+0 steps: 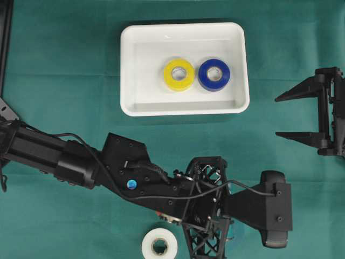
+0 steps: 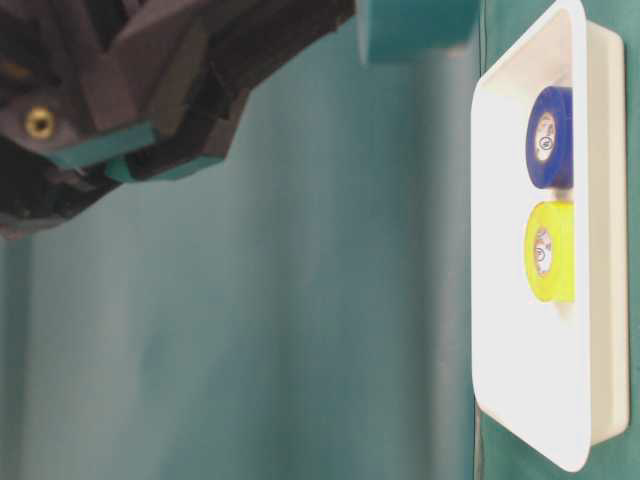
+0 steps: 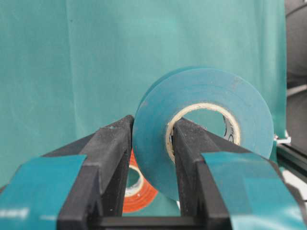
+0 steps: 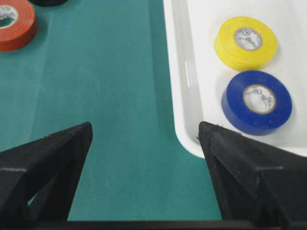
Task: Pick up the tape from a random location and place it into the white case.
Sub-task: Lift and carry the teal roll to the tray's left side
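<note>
Gripping a teal tape roll (image 3: 201,129), the left gripper (image 3: 151,143) has one finger outside the roll's wall and one through its core, clamped tight. The white case (image 1: 185,32) lies at 12 o'clock of that gripper, holding a yellow roll (image 1: 178,74) and a blue roll (image 1: 214,74) side by side. The right gripper (image 4: 144,139) stands wide, empty, near the case's corner. A white roll (image 1: 159,245) is cut off at the overhead view's 6 o'clock edge; an orange roll (image 3: 139,196) is mostly hidden behind the left fingers. Core printing is unreadable.

A robot lab: two black arms over a desk (image 1: 64,81) draped in green cloth, tape rolls (image 1: 159,245) scattered near a white case (image 1: 183,108).
</note>
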{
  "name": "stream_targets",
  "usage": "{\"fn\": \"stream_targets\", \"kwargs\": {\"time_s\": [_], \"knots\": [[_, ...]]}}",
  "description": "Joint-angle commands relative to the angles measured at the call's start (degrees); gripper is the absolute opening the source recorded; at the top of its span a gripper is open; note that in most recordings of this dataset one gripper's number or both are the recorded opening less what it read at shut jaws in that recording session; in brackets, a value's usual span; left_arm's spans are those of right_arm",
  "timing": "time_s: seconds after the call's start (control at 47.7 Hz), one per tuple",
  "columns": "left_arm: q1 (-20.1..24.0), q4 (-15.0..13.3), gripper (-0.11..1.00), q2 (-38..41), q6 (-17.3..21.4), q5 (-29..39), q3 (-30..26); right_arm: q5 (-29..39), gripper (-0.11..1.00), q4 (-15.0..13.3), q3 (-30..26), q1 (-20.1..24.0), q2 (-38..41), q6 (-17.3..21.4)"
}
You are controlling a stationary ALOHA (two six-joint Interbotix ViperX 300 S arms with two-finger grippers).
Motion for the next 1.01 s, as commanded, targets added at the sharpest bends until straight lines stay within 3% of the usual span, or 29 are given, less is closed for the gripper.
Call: {"fn": "stream_targets", "kwargs": {"time_s": [0.0,0.419,0.986], "knots": [[-0.1,0.2,0.20,-3.5,0.0,-0.3,-0.7,-0.3,0.88,-0.2,-1.5,-0.1,0.3,0.1],[-0.5,0.2,0.20,-8.2,-0.4,-1.7,6.3,-0.3,0.88,-0.2,-1.4,-0.1,0.3,0.1],[-0.6,0.0,0.20,-23.7,-3.5,-14.3,30.9,-0.3,0.88,-0.2,-1.5,-0.1,0.3,0.3]]}}
